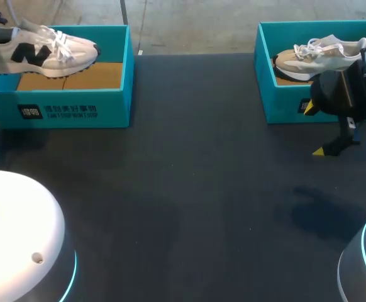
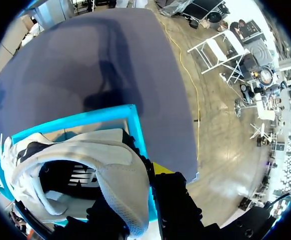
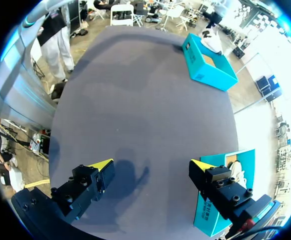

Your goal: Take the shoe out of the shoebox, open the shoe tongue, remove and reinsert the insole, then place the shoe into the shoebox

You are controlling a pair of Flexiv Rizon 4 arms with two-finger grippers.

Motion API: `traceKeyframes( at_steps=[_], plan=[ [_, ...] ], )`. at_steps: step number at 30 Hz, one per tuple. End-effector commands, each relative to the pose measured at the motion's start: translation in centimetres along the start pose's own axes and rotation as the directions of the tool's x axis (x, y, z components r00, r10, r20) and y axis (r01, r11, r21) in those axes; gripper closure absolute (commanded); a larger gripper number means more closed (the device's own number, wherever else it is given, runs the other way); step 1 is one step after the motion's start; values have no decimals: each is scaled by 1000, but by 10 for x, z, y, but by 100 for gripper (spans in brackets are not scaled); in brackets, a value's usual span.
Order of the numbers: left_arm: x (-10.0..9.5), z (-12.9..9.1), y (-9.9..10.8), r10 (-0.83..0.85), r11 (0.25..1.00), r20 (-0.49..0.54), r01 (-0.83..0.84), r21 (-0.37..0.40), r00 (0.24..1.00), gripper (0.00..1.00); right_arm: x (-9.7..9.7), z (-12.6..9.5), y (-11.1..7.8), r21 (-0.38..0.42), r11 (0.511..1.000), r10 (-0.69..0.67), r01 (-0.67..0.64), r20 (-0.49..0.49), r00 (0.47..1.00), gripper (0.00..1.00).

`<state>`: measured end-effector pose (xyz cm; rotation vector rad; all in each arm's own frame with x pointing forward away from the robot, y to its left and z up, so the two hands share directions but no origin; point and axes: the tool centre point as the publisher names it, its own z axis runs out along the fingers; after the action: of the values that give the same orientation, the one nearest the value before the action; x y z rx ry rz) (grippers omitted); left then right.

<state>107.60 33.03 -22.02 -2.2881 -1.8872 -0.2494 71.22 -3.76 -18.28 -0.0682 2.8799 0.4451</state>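
A: What is found at the far left of the counter [image 1: 189,189]?

B: A teal shoebox [image 1: 76,110] with a brown cardboard floor is set there. A white shoe [image 1: 41,50] with a dark side mark is held up over it, heel toward the counter's left edge and toe pointed toward the middle.

A: How is that shoe gripped?

B: The left hand [image 2: 135,200] is clamped on the heel. In the left wrist view the heel rim is pinched between the two fingers. One yellow tip is seen just outside the heel, and the other is hidden by the shoe. The shoe's mouth and laces are seen ahead of the fingers, with the teal box wall below them.

A: And further right?

B: The right hand [image 1: 315,129] is held above the dark counter, just in front of a second shoebox [image 1: 283,110]. Its fingers are spread wide and nothing is held. In the right wrist view only the counter is seen between the yellow tips, and the second shoebox is seen just beside one finger.

A: What is kept in that box?

B: A second shoe [image 1: 321,56], white and tan, is laid inside it with its toe toward the middle of the counter. Its heel end is partly covered by the right arm.
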Motion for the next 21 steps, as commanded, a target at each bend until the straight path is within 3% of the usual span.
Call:
traceKeyframes(
  at_steps=[1,21],
  plan=[
    [-2,7,7,2,1000,4,-2,1,1000,100,-1,2,1,2,1000,1,-1,-2,1000,0],
    [-11,46,44,-9,1000,-16,9,-3,1000,100,-1,2,1,2,1000,1,-1,-2,1000,0]
  ],
)
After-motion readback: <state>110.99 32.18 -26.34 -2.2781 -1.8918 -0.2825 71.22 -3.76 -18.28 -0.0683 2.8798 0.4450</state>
